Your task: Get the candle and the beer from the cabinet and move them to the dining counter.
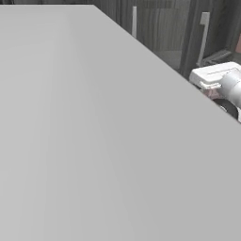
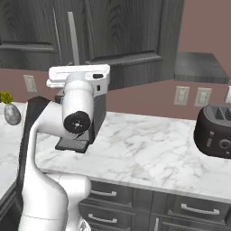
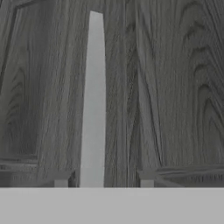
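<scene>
1. The dark charcoal wood-grain wall cabinet (image 2: 126,31) hangs above the white-grey marble bench (image 2: 149,149). Its framed, recessed-panel doors are shut.
2. The candle and the beer are not visible. Judgement: both are behind the shut cabinet doors, so the door has to be opened first.
3. The gripper (image 3: 103,183) is right up against the cabinet door. Its two tips stand apart, one on each side of the slim silver bar handle (image 3: 93,100), with gaps visible, so nothing is clamped.
4. Handling, as a judgement:
   - The handle is a rigid metal bar; grip it mid-length and pull straight out from the cabinet.
   - The beer is glass: stiff, smooth, likely slippery, breakable and tall enough to tip. Take it round the body, below the neck.
   - The candle is small, light and waxy. Pinch it across its sides, low down, with gentle force.
5. The hand view gives the tip-to-handle alignment up close, but nothing of what surrounds the cabinet.
6. The right base view adds the arm raised to the cabinet, the bench below it, a dark rounded toaster (image 2: 214,131) well to the cabinet's right, and a small grey vase with a green sprig (image 2: 12,113) below the cabinet's left end.
7. The left base view is mostly a flat pale grey surface (image 1: 94,141), with a strip of the cabinet beyond it.
</scene>
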